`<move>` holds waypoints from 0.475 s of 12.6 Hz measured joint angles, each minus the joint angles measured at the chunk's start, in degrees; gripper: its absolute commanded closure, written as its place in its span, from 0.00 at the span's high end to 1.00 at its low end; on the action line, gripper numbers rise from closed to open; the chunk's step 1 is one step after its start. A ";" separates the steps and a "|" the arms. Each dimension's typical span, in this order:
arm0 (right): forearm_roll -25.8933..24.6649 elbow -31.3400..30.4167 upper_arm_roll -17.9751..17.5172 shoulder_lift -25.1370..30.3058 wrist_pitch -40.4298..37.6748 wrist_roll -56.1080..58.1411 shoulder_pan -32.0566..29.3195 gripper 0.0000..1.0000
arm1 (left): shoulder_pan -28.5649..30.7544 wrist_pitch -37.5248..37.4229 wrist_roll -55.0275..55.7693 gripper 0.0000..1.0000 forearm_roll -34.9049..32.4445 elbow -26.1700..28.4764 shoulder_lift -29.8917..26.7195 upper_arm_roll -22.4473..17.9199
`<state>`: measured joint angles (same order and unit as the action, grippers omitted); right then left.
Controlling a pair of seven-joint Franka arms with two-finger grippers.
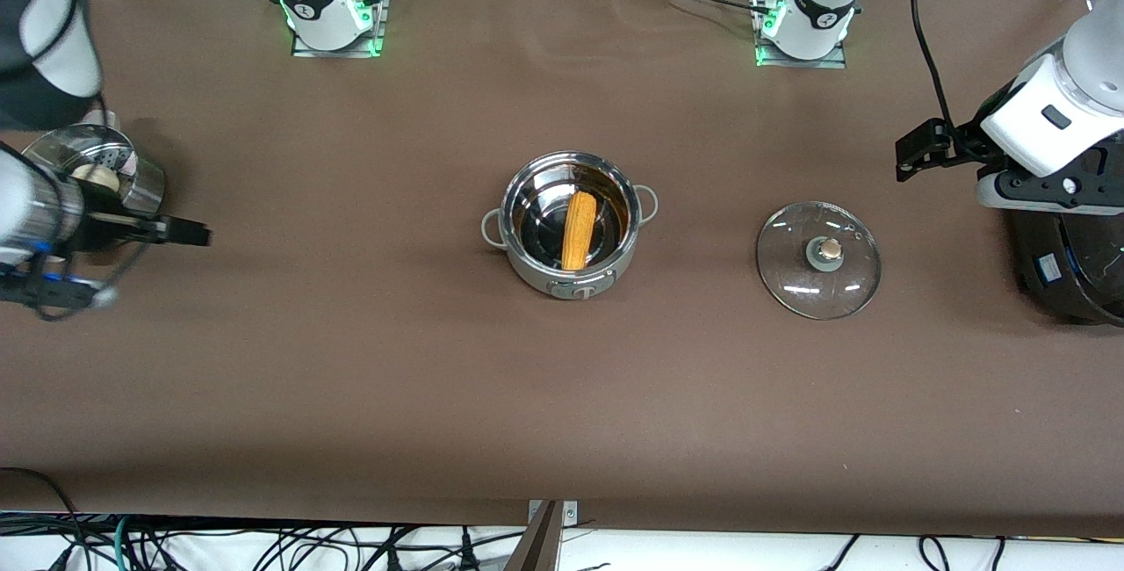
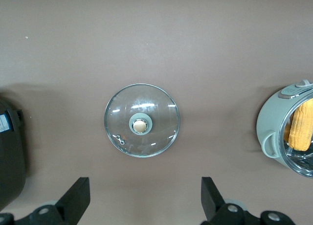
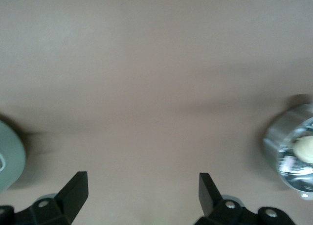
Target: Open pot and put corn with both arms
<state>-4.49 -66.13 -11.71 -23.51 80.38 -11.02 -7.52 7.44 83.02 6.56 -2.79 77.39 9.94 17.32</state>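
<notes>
Pot [image 1: 569, 233] stood uncovered at mid-table, corn cob [image 1: 577, 230] lying inside it. Glass lid [image 1: 818, 259] lay flat on the table beside the pot, toward the left arm's end, knob up. Left gripper [image 2: 145, 200] hung over the table near the lid, fingers spread, holding nothing. Right gripper [image 3: 143, 198] was at the right arm's end near the steamer basket [image 1: 97, 169], fingers likewise apart and empty. Judged: both steps done; nothing apparent left.
</notes>
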 measured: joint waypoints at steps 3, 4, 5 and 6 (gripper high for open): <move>0.97 -8.70 9.12 10.45 1.39 0.95 2.02 1.00 | 0.50 0.00 0.01 1.00 0.00 -0.08 0.01 0.00; 3.27 -12.27 11.38 13.30 1.75 2.32 2.06 1.00 | 0.50 0.00 0.01 1.00 0.00 -0.09 0.01 0.02; 4.69 -15.16 12.90 15.19 2.23 5.79 2.08 1.00 | 0.52 0.00 0.01 1.00 0.00 -0.09 0.01 0.05; 4.81 -16.97 13.75 16.07 3.16 9.83 2.27 1.00 | 0.58 0.00 0.02 1.00 0.00 -0.09 0.01 0.03</move>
<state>0.32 -83.10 2.04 -7.44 83.53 -1.19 -5.25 8.03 83.03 6.57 -2.79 77.31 9.96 17.35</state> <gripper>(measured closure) 0.000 0.000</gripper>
